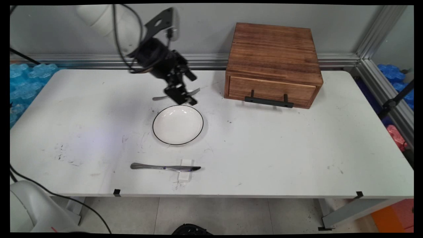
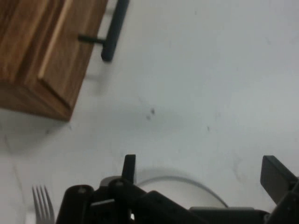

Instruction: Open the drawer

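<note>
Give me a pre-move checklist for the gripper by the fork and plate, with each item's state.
1. Gripper empty, jaws apart: ok, hand view shows nothing between them.
2. Fork lying with its head end on a small white rest, beyond the plate: ok.
3. Gripper clear of the fork: ok, it is well above it.
4. Plate empty: ok.
5. Drawer of the wooden box shut: ok.
6. Knife away from the gripper, near the front edge: ok.

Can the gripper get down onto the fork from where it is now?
Probably yes. The open gripper hangs well above the fork, which lies with its head end on a small white rest beyond the plate; nothing sits on top of it.
</note>
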Controlling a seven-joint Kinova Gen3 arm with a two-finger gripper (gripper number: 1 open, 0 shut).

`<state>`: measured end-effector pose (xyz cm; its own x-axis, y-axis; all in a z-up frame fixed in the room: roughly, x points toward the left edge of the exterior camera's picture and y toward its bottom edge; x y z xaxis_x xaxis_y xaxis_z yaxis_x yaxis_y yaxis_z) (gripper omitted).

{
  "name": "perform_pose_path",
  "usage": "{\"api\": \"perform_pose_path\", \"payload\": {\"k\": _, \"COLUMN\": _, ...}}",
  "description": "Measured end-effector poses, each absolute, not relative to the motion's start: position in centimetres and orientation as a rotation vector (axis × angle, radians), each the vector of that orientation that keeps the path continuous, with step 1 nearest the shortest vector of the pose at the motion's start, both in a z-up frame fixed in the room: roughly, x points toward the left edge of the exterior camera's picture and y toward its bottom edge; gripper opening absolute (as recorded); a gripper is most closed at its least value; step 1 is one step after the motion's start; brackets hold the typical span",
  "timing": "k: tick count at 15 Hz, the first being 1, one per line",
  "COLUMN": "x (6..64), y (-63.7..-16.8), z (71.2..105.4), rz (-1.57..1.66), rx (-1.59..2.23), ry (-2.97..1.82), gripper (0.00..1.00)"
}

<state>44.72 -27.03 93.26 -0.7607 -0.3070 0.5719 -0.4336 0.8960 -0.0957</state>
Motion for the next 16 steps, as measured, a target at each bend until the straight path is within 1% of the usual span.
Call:
{"api": "perform_pose_path", "payload": {"k": 4, "x": 40.6, "y": -30.0, "z": 93.2, "rz": 0.336, "rx": 0.509, "ry": -2.487, "gripper": 1.00}}
{"api": "perform_pose_path", "payload": {"k": 8, "x": 36.3, "y": -33.1, "z": 92.4, "rz": 0.369, "rx": 0.481, "ry": -2.499, "gripper": 1.00}}
{"api": "perform_pose_path", "payload": {"k": 16, "x": 28.2, "y": -38.5, "z": 88.7, "rz": 0.412, "rx": 0.438, "ry": -2.571, "gripper": 1.00}}
